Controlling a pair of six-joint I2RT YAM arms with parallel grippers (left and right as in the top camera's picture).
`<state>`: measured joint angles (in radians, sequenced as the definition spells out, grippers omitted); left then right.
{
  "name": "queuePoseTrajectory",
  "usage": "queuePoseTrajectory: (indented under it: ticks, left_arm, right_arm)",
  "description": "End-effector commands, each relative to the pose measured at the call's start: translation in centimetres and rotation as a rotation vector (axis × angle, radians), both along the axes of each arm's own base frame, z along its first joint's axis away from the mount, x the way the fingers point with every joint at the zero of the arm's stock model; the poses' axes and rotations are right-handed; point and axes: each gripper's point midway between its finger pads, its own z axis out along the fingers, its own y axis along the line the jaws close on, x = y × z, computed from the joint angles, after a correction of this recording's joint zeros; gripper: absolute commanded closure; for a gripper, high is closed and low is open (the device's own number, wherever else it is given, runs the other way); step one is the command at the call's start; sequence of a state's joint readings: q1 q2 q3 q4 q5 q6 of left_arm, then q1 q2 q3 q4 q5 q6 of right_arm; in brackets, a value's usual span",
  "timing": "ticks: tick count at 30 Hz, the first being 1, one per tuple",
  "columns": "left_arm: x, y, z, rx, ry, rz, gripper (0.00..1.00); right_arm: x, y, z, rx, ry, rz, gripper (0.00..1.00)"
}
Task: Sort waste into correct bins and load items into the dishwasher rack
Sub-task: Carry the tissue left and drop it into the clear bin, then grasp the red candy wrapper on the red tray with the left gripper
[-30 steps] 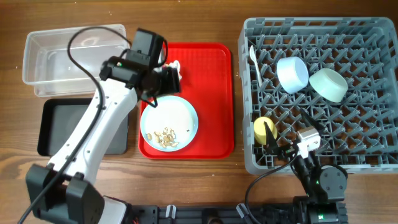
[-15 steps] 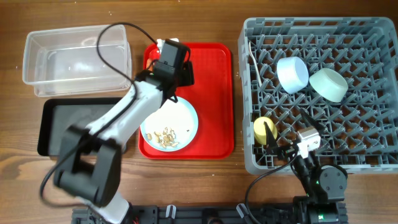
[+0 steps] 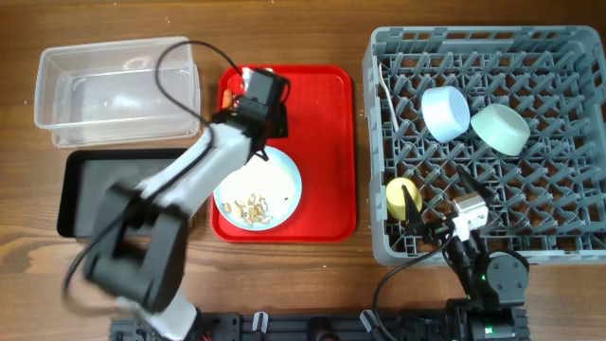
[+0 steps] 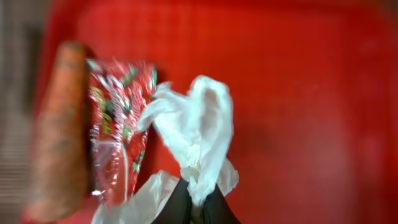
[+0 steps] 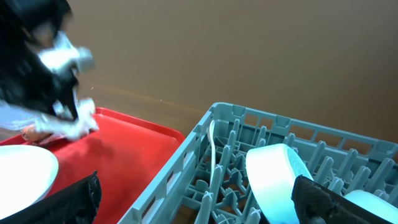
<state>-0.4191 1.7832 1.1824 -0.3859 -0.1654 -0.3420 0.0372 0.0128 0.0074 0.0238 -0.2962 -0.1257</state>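
At the far left corner of the red tray, my left gripper (image 3: 249, 78) is shut on a crumpled white tissue (image 4: 198, 124), its black fingertips (image 4: 180, 205) pinching the lower end. A red-and-white wrapper (image 4: 115, 130) and an orange carrot piece (image 4: 59, 130) lie just left of the tissue. The pale blue plate (image 3: 258, 187) on the tray holds brown food scraps (image 3: 254, 208). The grey dishwasher rack (image 3: 568, 57) holds a blue bowl (image 3: 445, 112), a mint bowl (image 3: 500, 128), a yellow cup (image 3: 401, 197) and a white spoon (image 3: 386, 95). My right gripper (image 5: 199, 205) hangs open over the rack's near edge.
The clear tub (image 3: 114, 90) stands at the back left, with the black tray (image 3: 85, 189) in front of it. The red tray (image 3: 322, 142) lies between these bins and the rack. My left arm crosses the black tray and the plate's left side.
My left arm swung from beside the clear tub to the red tray's far left corner, and its jaws closed on the tissue. The right arm has not moved.
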Motion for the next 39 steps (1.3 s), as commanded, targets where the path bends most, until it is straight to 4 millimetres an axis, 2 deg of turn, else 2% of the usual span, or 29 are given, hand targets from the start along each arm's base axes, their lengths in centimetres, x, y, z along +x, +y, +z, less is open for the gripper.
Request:
queuePoseTrajectory:
  ticks: [1, 2, 4, 7, 8, 10, 11, 13, 17, 19, 21, 22, 24, 29, 31, 33, 36, 38, 39]
  left_arm:
    - [-0.7, 3.1, 9.9, -0.069, -0.168, 0.088, 0.96]
    - [-1.0, 5.7, 11.3, -0.034, -0.195, 0.161, 0.96]
    - [-0.8, 10.4, 12.5, 0.033, -0.235, 0.291, 0.96]
    - [1.0, 16.9, 11.7, 0.065, -0.255, 0.457, 0.96]
    - [2.0, 18.5, 11.0, 0.057, -0.262, 0.493, 0.84]
    - [3.8, 20.6, 10.0, 0.053, -0.288, 0.527, 0.21]
    - [4.7, 21.5, 9.3, 0.06, -0.3, 0.53, 0.06]
    - [5.1, 21.1, 9.3, 0.033, -0.289, 0.494, 0.04]
    - [4.0, 13.6, 10.3, -0.089, -0.234, 0.269, 0.07]
    - [2.9, 9.2, 9.4, -0.032, -0.187, 0.109, 0.1]
    - [1.7, 6.0, 7.3, 0.021, -0.128, -0.002, 0.14]
    - [1.3, 5.3, 5.7, 0.064, -0.096, -0.012, 0.16]
    - [1.0, 5.0, 2.8, 0.134, -0.041, -0.011, 0.19]
    - [1.4, 4.8, -5.0, 0.176, 0.089, -0.01, 0.23]
    - [1.7, 4.3, -6.7, 0.164, 0.101, -0.024, 0.25]
    - [1.6, 3.8, -7.8, 0.151, 0.117, -0.038, 0.32]
    - [1.6, 3.9, -8.3, 0.155, 0.126, -0.038, 0.48]
    - [1.7, 3.8, -8.3, 0.152, 0.119, -0.037, 0.66]
    - [1.8, 3.7, -8.2, 0.15, 0.113, -0.039, 0.85]
  right_arm:
    - [-0.1, 0.2, 0.2, -0.005, -0.012, 0.014, 0.0]
    - [-0.1, 0.2, 0.2, -0.005, -0.013, 0.014, 0.0]
    - [-0.1, 0.2, 0.2, -0.005, -0.012, 0.014, 0.0]
    - [-0.1, 0.2, 0.2, -0.005, -0.012, 0.014, 0.0]
    - [-0.1, 0.2, 0.2, -0.005, -0.012, 0.014, 0.0]
    - [-0.1, 0.2, 0.2, -0.005, -0.012, 0.014, 0.0]
    - [-0.1, 0.2, 0.2, -0.005, -0.012, 0.014, 0.0]
    - [-0.1, 0.2, 0.2, -0.005, -0.012, 0.014, 0.0]
    - [-0.1, 0.2, 0.2, -0.005, -0.012, 0.014, 0.0]
    - [-0.1, 0.2, 0.2, -0.005, -0.012, 0.014, 0.0]
    - [-0.1, 0.2, 0.2, -0.005, -0.012, 0.014, 0.0]
    - [-0.1, 0.2, 0.2, -0.005, -0.012, 0.014, 0.0]
    - [-0.1, 0.2, 0.2, -0.005, -0.012, 0.014, 0.0]
    - [-0.1, 0.2, 0.2, -0.005, -0.012, 0.014, 0.0]
    - [-0.1, 0.2, 0.2, -0.005, -0.012, 0.014, 0.0]
    - [-0.1, 0.2, 0.2, -0.005, -0.012, 0.014, 0.0]
    - [-0.1, 0.2, 0.2, -0.005, -0.012, 0.014, 0.0]
    - [-0.1, 0.2, 0.2, -0.005, -0.012, 0.014, 0.0]
    - [-0.1, 0.2, 0.2, -0.005, -0.012, 0.014, 0.0]
